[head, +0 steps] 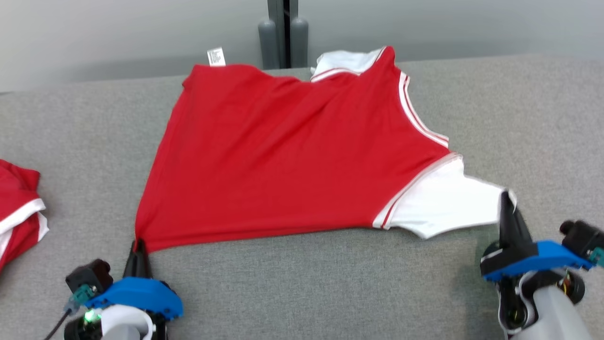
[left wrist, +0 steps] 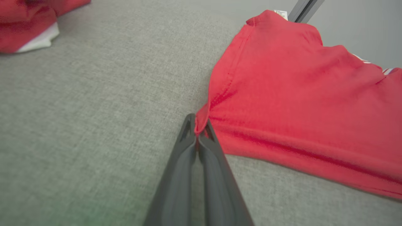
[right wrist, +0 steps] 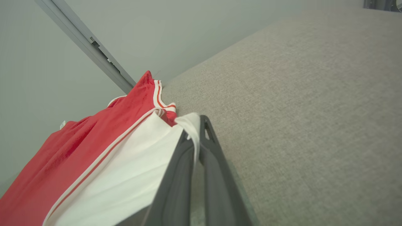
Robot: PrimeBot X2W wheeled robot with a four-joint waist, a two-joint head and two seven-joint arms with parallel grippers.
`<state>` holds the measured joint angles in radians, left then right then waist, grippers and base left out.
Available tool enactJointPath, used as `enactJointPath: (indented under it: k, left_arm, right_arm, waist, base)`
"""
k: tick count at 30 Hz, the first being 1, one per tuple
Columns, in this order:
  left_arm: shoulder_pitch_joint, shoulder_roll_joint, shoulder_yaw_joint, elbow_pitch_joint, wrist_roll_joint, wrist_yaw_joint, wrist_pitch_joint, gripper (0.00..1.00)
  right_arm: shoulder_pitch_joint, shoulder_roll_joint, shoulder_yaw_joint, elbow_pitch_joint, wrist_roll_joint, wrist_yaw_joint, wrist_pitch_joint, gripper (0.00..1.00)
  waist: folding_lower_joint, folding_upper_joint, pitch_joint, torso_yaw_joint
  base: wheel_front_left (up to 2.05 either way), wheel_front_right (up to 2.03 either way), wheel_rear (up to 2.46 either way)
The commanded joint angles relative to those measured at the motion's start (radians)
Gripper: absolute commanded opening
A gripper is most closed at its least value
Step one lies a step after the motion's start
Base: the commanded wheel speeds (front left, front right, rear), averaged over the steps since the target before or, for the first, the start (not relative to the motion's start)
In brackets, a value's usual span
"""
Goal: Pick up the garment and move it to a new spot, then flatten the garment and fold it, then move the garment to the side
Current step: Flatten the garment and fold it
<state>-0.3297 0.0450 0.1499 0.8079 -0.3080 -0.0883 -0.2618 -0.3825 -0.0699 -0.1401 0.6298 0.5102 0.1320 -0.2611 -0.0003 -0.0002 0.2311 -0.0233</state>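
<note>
The garment (head: 292, 151) is a red shirt with white sleeves and red-and-white trim, spread across the grey table (head: 519, 104). My left gripper (head: 139, 245) is shut on its near-left hem corner, and the left wrist view shows that red corner (left wrist: 201, 121) pinched between the dark fingers of the left gripper (left wrist: 198, 125). At the lower right, my right gripper (head: 507, 198) is shut on the end of the white sleeve (head: 448, 203). In the right wrist view the right gripper (right wrist: 196, 125) has white cloth (right wrist: 132, 169) bunched between its fingertips. A white label (head: 215, 56) sticks up at the shirt's far edge.
A second red and white garment (head: 16, 208) lies folded at the table's left edge, also seen as red cloth (left wrist: 28, 25) in the left wrist view. A grey post (head: 283, 33) stands behind the table against the pale wall. Bare grey table (right wrist: 314, 110) stretches to the right of the shirt.
</note>
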Motion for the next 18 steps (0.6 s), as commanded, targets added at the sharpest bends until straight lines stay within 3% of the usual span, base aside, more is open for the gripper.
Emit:
enactJointPath:
  k: [1,18]
  left_arm:
    - [0.025,0.011,-0.004,0.017,-0.019,0.011,-0.004,0.0]
    - [0.297,0.009,-0.171,0.048,-0.129,0.069,-0.001,0.0]
  right_arm:
    - [0.033,-0.017,0.005,0.013,0.003,-0.002,-0.006,0.0]
    - [0.318,-0.016,0.051,0.07,0.059,-0.002,-0.005,0.0]
  waist:
    - [0.0003,0.0002,-0.027,-0.009]
    - [0.0003,0.0002,-0.246,0.016]
  base:
    - [0.0,0.0,0.0]
    - [0.0,0.0,0.0]
